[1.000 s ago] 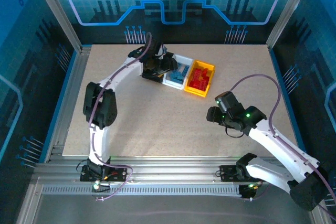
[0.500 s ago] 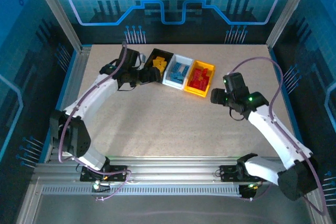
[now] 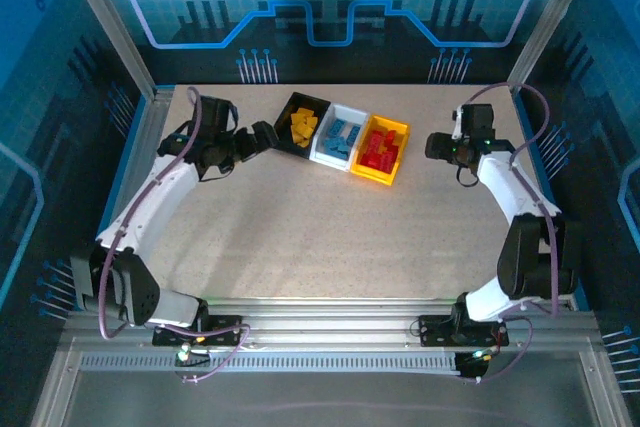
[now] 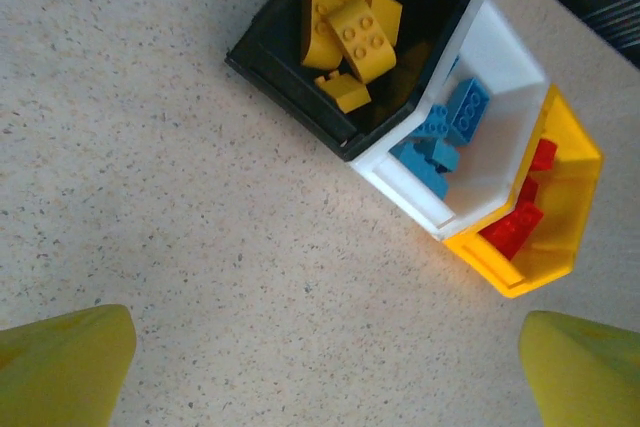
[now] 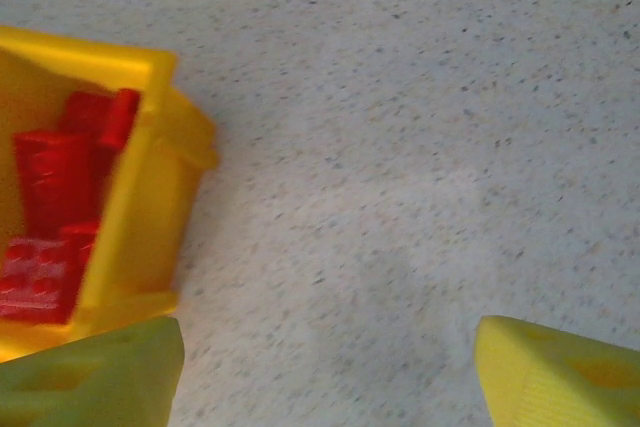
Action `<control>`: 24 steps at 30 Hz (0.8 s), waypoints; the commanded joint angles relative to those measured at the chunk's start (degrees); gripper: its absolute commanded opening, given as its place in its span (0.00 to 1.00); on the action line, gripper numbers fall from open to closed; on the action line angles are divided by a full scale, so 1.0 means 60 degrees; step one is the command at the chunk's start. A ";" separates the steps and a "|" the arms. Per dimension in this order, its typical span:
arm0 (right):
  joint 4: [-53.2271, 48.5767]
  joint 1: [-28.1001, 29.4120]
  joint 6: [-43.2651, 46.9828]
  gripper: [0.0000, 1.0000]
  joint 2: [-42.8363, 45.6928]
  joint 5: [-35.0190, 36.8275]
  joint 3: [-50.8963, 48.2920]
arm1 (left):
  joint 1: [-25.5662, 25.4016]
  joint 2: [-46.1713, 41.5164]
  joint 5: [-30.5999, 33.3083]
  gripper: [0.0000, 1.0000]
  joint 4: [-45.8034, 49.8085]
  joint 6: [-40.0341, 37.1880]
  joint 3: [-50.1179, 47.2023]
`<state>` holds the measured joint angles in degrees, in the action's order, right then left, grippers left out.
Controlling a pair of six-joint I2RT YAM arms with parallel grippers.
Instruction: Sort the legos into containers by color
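Listing from left: left claw [image 3: 262,135], fingers spread wide with nothing between them, poised just beside the black container [image 4: 290,102] on its left. Black container: holds the yellow-orange legos [image 4: 355,32], piled loosely, some tilted. White container [image 4: 510,67], touching the black one: holds the blue legos [image 4: 465,107]. Yellow container [image 4: 565,237], touching the white one at the row's right end: holds the red legos [image 4: 515,227]. Right claw [image 3: 437,145], near the yellow container but apart from it, fingers parted and empty. Surface [image 3: 320,237]: speckled, and no loose brick can be made out on it, so sorting looks complete or nearly so. Hazards, as judged: the three containers are light and sit pressed together at an angle, so a claw finger that swings low and clips one rim would likely shove the whole row. A tipped black container would spill its heaped bricks into the white one and mix the colours. The left claw is the closer risk.
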<state>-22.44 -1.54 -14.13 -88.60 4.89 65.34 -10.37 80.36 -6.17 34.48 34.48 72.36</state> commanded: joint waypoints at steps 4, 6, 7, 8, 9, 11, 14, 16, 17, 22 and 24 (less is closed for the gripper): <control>0.2064 0.0029 0.1521 0.80 -0.0214 -0.0156 -0.0906 | 0.0262 -0.0297 0.0368 0.99 0.0111 0.0252 -0.0175; 0.2977 0.0174 0.1757 0.80 0.0056 -0.0073 -0.1683 | 0.0292 -0.0328 0.0489 0.99 -0.0134 0.0213 -0.0441; 0.3481 0.0231 0.1823 0.80 0.0206 -0.0123 -0.2076 | 0.0293 -0.0414 0.0541 0.99 -0.0316 0.0113 -0.0609; 0.3905 0.0240 0.1942 0.80 0.0335 -0.0234 -0.2393 | 0.0293 -0.0535 0.0637 0.99 -0.0453 0.0011 -0.0801; 0.4281 0.0280 0.1996 0.80 0.0462 -0.0245 -0.2805 | 0.0292 -0.0722 0.0790 0.99 -0.0592 -0.0077 -0.1089; 0.4829 0.0325 0.2090 0.80 0.0658 -0.0295 -0.3290 | 0.0293 -0.1222 0.1040 0.99 -0.0927 -0.0369 -0.1762; 0.5388 0.0400 0.2184 0.80 0.0992 -0.0390 -0.3866 | 0.0293 -0.2258 0.1662 0.99 -0.1544 -0.1048 -0.2961; 0.5881 0.0488 0.2294 0.80 0.1153 -0.0299 -0.4217 | 0.0293 -0.3055 0.2296 0.99 -0.1998 -0.1586 -0.3671; 0.6033 0.0499 0.2220 0.80 0.1169 -0.0294 -0.4309 | 0.0297 -0.3459 0.2730 0.99 -0.2269 -0.1900 -0.4090; 0.7121 0.0676 0.2257 0.80 0.1146 -0.0225 -0.4787 | 0.0293 -0.5360 0.4130 0.99 -0.4209 -0.2845 -0.6337; 0.7383 0.0772 0.2352 0.80 0.1085 -0.0216 -0.4947 | 0.0293 -0.5944 0.4729 0.99 -0.4789 -0.3231 -0.7055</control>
<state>15.07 1.89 -1.43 -82.39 3.62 37.32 -9.15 47.46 14.37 14.68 21.39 34.76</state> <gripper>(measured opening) 0.802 0.989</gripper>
